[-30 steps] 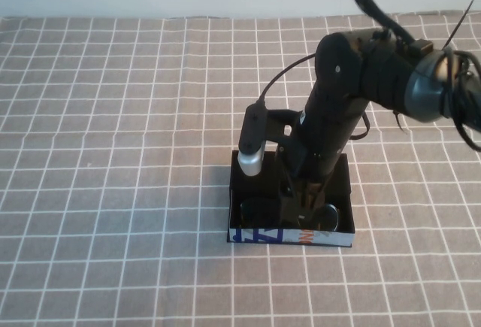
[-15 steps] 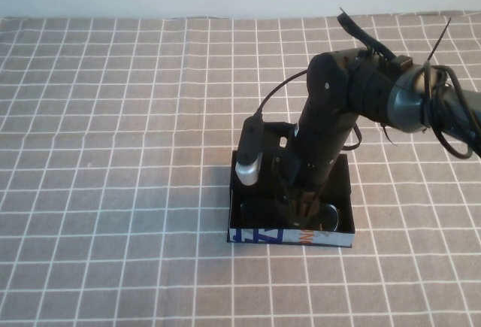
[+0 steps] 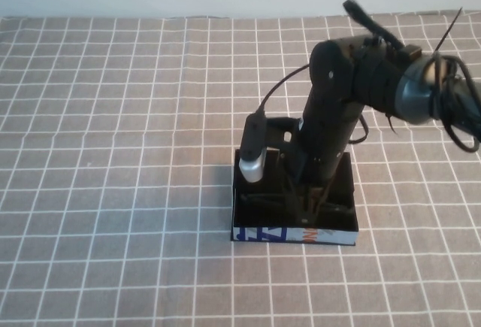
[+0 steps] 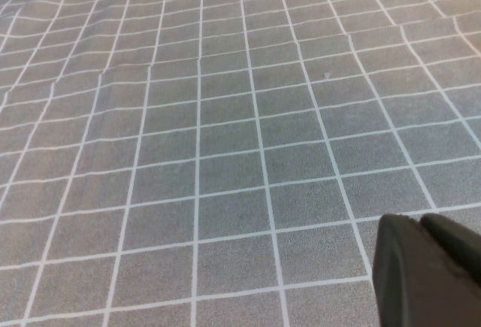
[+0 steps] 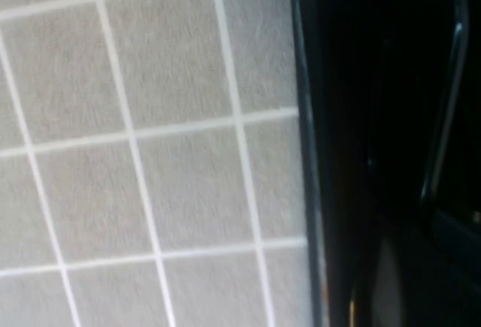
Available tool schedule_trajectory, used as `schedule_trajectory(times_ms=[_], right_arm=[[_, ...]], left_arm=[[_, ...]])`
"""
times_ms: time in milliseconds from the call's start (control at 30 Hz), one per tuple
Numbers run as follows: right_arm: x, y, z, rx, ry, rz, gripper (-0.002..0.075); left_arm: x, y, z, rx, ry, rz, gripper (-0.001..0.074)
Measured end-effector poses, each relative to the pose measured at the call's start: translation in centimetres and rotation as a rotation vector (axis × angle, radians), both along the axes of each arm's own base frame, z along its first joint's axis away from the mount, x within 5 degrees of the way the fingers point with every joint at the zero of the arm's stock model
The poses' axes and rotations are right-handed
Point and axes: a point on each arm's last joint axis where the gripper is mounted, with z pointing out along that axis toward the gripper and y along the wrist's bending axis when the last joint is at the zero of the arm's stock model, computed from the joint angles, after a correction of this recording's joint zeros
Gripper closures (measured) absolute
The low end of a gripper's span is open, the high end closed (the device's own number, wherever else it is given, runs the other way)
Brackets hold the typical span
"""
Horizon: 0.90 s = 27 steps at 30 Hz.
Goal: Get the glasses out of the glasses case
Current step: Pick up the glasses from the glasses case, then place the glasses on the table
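The glasses case [image 3: 293,234] is a black open box with a light front edge printed in blue and orange, standing on the checked cloth at the middle right. The black glasses [image 3: 259,201] lie inside it, mostly hidden by the arm. My right gripper [image 3: 312,201] reaches straight down into the case over the middle of the glasses. In the right wrist view the case wall [image 5: 304,154] and a shiny edge of the glasses [image 5: 443,116] show, with the checked cloth on the left. My left gripper [image 4: 425,267] is shut and empty above bare cloth, out of the high view.
A grey cloth with a white grid [image 3: 113,154] covers the whole table. The right arm [image 3: 353,86] comes in from the far right, with its wrist camera [image 3: 252,163] hanging over the case's left rear corner. A white wall runs along the back.
The right arm has shifted a little, and the case has slid slightly right with it. The round lens glints seen before in the case no longer show.
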Motion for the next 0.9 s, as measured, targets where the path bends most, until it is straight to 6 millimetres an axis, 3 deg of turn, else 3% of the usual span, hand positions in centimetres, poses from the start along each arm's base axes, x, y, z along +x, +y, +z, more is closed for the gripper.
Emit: schedule_trajectory(times_ms=[267,600,767,900], right_arm=[[0.0,-1.9,6.3,0.014,-0.135,-0.199,0.0725],[-0.1,-9.4,13.1,0.173,-0.121,-0.795,0.0725],[-2.8,-14.2,13.3,0.210,-0.024,-1.007,0.0725],[-6.7,-17.6,11.2,0.154,0.043,-1.112,0.0725]], left_arm=[[0.0,0.0,0.0,0.000,0.000,0.000,0.0739],[0.0,0.0,0.0,0.000,0.000,0.000,0.0739],[0.0,0.0,0.0,0.000,0.000,0.000,0.0739],[0.0,0.0,0.0,0.000,0.000,0.000,0.0739]])
